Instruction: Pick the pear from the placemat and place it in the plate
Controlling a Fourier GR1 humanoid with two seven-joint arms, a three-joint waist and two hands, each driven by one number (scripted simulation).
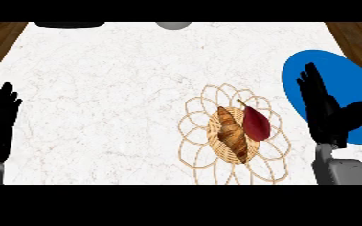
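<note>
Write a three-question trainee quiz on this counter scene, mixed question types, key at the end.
1. True or false: the pear already lies on the blue plate.
2. What lies beside the pear on the woven placemat? A) croissant B) banana C) spoon
3. Which hand is over the plate?

Key:
1. False; it is on the placemat.
2. A, the croissant.
3. The right hand, fingers straight; the left hand rests open at the left edge.
</note>
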